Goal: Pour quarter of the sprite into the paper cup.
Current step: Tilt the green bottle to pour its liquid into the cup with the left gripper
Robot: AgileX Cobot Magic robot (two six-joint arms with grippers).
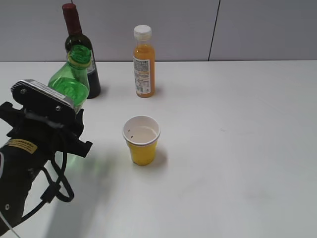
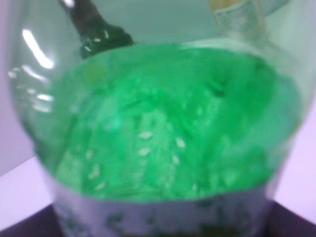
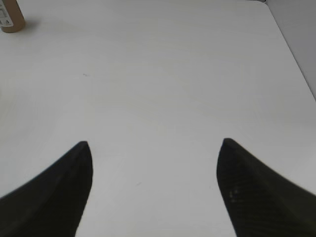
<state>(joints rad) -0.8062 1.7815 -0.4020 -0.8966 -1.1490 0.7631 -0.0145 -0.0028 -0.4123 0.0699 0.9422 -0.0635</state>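
The sprite (image 1: pixel 69 85) is a green bottle with a green cap, tilted with its mouth up and to the right. My left gripper (image 1: pixel 71 123) is shut on its lower body, left of the paper cup; the jaws are hidden behind the wrist. The bottle fills the left wrist view (image 2: pixel 163 128) as a green blur. The paper cup (image 1: pixel 142 140) is yellow with a white rim and stands upright at the table's middle, right of the bottle. Its white inside shows a few dark specks. My right gripper (image 3: pixel 154 148) is open and empty over bare table, out of the exterior view.
A dark wine bottle (image 1: pixel 79 47) with a red cap stands just behind the sprite. An orange juice bottle (image 1: pixel 143 62) with a white cap stands behind the cup; its base shows in the right wrist view (image 3: pixel 10 17). The white table's (image 1: pixel 237 148) far edge meets a grey wall.
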